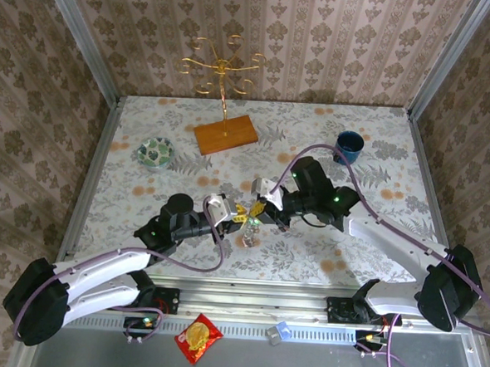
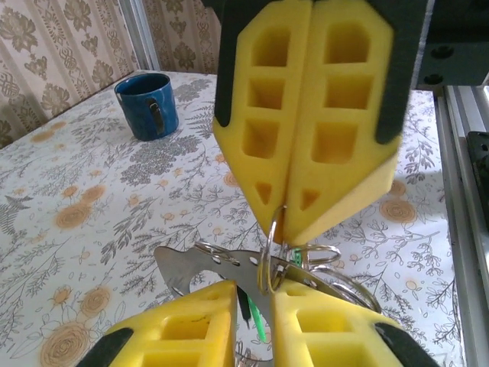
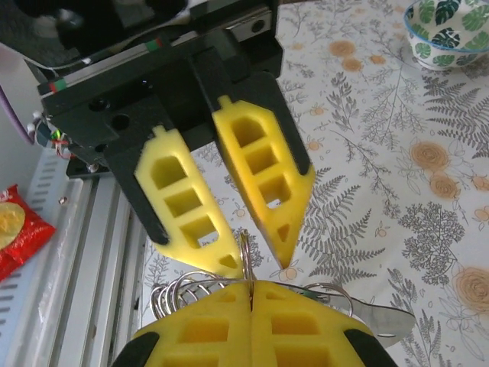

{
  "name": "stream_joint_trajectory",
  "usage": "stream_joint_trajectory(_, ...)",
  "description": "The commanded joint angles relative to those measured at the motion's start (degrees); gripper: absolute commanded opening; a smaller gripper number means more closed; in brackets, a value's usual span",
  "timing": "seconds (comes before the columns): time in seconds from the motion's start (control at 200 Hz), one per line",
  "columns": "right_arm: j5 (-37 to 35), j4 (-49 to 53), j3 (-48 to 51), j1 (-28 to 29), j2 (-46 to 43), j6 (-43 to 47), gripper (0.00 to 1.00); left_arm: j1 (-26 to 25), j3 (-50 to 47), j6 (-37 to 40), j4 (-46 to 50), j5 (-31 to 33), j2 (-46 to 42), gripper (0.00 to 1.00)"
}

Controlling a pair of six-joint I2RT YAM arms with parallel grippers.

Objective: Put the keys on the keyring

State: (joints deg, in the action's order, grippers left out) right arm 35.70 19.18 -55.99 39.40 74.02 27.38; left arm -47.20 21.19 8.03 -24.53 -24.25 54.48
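Observation:
The keyring [image 2: 200, 269] is a flat grey metal piece with holes, carrying several wire rings, and it hangs above the table's middle [image 1: 248, 221]. My right gripper [image 3: 252, 284] is shut on one upright ring [image 3: 246, 256] of it, and its yellow fingers [image 2: 306, 115] come down from above in the left wrist view. My left gripper [image 2: 256, 287] is open, with that ring in the gap close to one pad. A green key [image 2: 263, 325] and a dark sliver [image 2: 244, 310] hang below the plate between my left fingers. In the top view both grippers meet tip to tip [image 1: 247, 214].
A blue cup [image 1: 349, 145] stands at the back right. A small patterned bowl [image 1: 155, 151] sits at the left. A gold wire stand on a wooden base [image 1: 225, 134] is at the back. A red packet [image 1: 198, 339] lies beyond the near rail.

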Motion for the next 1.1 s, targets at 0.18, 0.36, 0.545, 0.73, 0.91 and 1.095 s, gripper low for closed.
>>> stream_joint_trajectory(0.18, -8.0, 11.3, -7.3, 3.0, 2.0, 9.8, 0.00, 0.1, 3.2, 2.9, 3.3, -2.4, -0.9, 0.18)
stream_joint_trajectory(0.36, -8.7, 11.3, -7.5, 3.3, 2.4, 9.6, 0.00, 0.0, 3.2, 2.7, 2.8, -3.9, -1.0, 0.20)
stream_joint_trajectory(0.545, -8.6, 11.1, -7.5, 3.9, 2.5, 9.5, 0.00, 0.0, 3.4, 2.5, 2.8, -4.8, -0.6, 0.21)
stream_joint_trajectory(0.73, -9.1, 10.4, -7.4, 4.0, 2.5, 9.1, 0.00, 0.0, 3.7, 2.1, 2.7, -5.1, 0.1, 0.22)
stream_joint_trajectory(0.91, -8.6, 10.4, -7.1, 4.1, 2.4, 9.0, 0.00, 0.0, 3.9, 1.9, 3.0, -5.0, 0.3, 0.17)
stream_joint_trajectory(1.095, -7.4, 9.5, -6.3, 4.1, 1.4, 8.6, 0.00, 0.1, 4.3, 2.1, 3.1, -5.2, 0.7, 0.00)
